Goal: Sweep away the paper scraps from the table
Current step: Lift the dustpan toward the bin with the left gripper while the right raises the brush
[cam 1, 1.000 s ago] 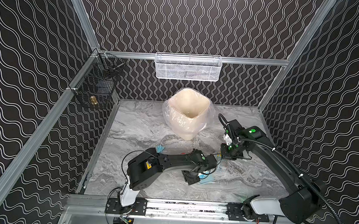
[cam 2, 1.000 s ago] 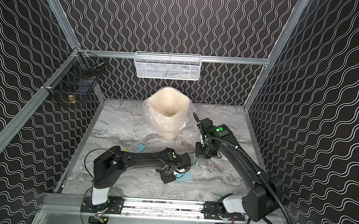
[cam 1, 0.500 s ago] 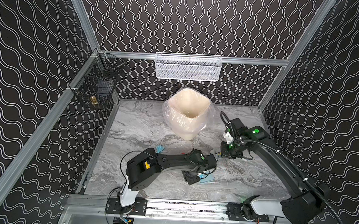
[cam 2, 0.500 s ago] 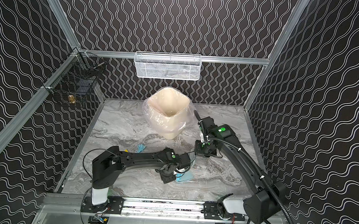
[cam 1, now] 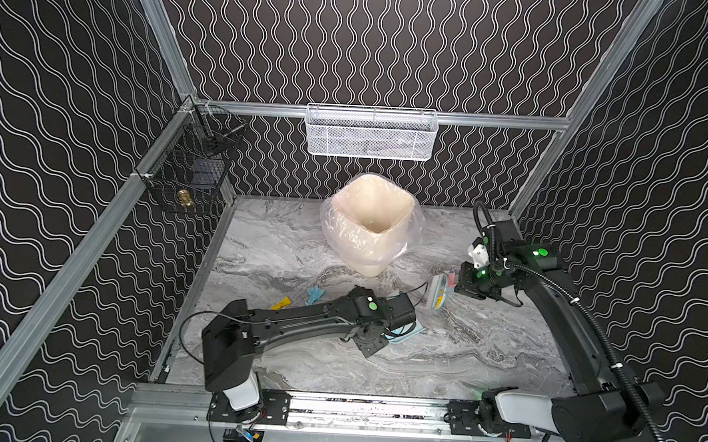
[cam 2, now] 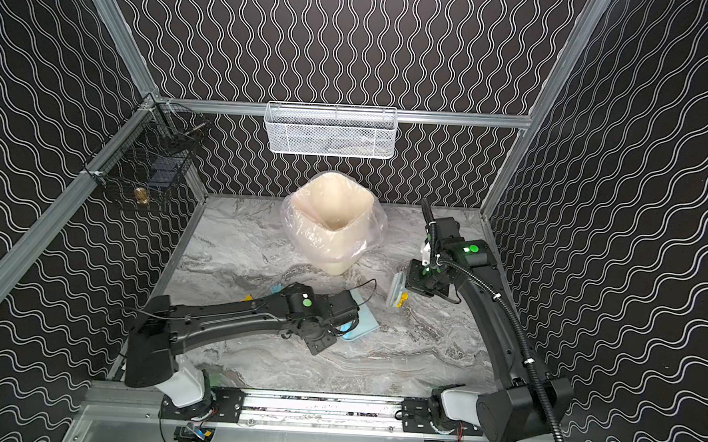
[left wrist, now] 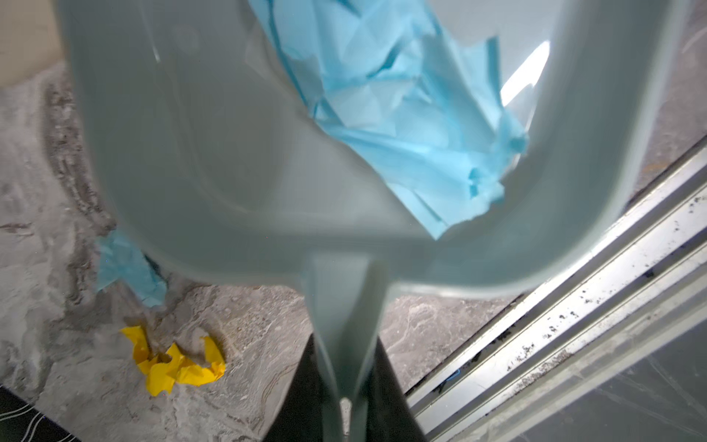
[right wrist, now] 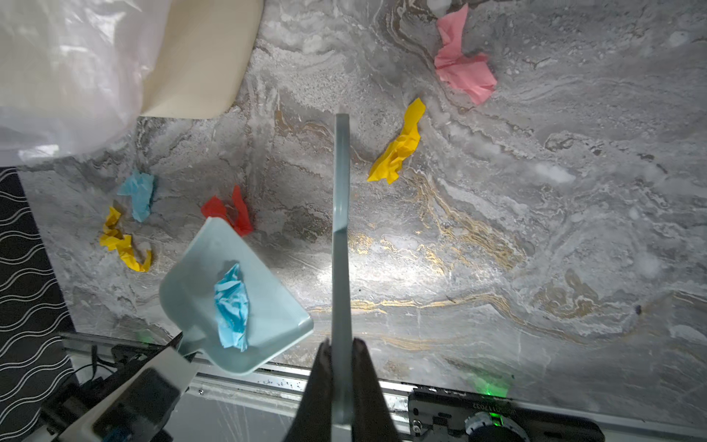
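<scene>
My left gripper [left wrist: 346, 344] is shut on the handle of the pale blue dustpan [left wrist: 214, 153] [cam 1: 406, 333], which holds a crumpled light blue scrap [right wrist: 231, 306]. My right gripper [right wrist: 338, 344] is shut on the brush handle [right wrist: 340, 229]. The brush [cam 1: 438, 293] hangs to the right of the pan. On the marble table [right wrist: 497, 268] lie paper scraps: red [right wrist: 229, 212] at the pan's lip, yellow [right wrist: 399, 147], pink [right wrist: 461, 69], light blue [right wrist: 137, 191] and another yellow [right wrist: 122, 245]. The left arm hides the red one in both top views.
A cream bin lined with a clear bag [cam 1: 370, 227] stands at the back middle of the table. A white mesh basket [cam 1: 369, 131] hangs on the back wall and a black wire basket [cam 1: 188, 172] on the left wall. An aluminium rail [cam 1: 367, 405] edges the front.
My right arm has drawn the brush a little to the right, away from the dustpan. The left arm and the dustpan have risen and turned a little.
</scene>
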Robot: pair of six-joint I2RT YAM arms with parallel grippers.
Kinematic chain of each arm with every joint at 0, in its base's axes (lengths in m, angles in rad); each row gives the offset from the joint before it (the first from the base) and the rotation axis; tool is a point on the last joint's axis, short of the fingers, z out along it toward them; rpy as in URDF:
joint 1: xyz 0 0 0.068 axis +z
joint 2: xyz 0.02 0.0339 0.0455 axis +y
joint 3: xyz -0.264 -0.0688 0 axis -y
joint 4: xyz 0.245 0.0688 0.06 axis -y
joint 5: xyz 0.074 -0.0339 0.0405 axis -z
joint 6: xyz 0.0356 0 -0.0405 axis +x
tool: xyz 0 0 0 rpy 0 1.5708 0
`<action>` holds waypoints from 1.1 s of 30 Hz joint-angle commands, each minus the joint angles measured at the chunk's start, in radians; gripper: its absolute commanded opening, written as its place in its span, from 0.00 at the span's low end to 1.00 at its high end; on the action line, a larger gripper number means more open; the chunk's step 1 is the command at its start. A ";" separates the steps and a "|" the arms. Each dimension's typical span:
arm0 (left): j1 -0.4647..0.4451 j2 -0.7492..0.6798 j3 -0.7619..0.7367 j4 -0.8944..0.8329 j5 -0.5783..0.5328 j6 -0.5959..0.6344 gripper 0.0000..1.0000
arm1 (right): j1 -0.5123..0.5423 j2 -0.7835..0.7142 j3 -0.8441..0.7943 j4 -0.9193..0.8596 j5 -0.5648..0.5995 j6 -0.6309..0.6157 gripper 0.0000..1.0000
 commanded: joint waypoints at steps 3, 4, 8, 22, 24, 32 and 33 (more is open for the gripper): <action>0.003 -0.093 0.026 -0.134 -0.087 -0.113 0.00 | -0.028 -0.004 -0.015 0.061 -0.088 -0.013 0.00; 0.006 -0.109 0.029 -0.150 -0.094 -0.130 0.00 | -0.034 -0.008 -0.021 0.069 -0.095 -0.012 0.00; 0.016 -0.188 0.053 -0.219 -0.123 -0.207 0.00 | -0.059 -0.015 -0.038 0.090 -0.124 -0.013 0.00; 0.338 -0.316 0.272 -0.430 -0.101 -0.153 0.00 | -0.115 -0.028 -0.003 0.069 -0.158 -0.058 0.00; 0.408 -0.306 0.314 -0.447 -0.087 -0.105 0.00 | -0.121 -0.033 -0.004 0.065 -0.162 -0.061 0.00; 0.664 -0.201 0.494 -0.475 -0.010 0.078 0.00 | -0.132 -0.059 -0.027 0.059 -0.178 -0.064 0.00; 0.692 -0.183 0.520 -0.480 -0.010 0.096 0.00 | -0.132 -0.063 -0.031 0.059 -0.180 -0.063 0.00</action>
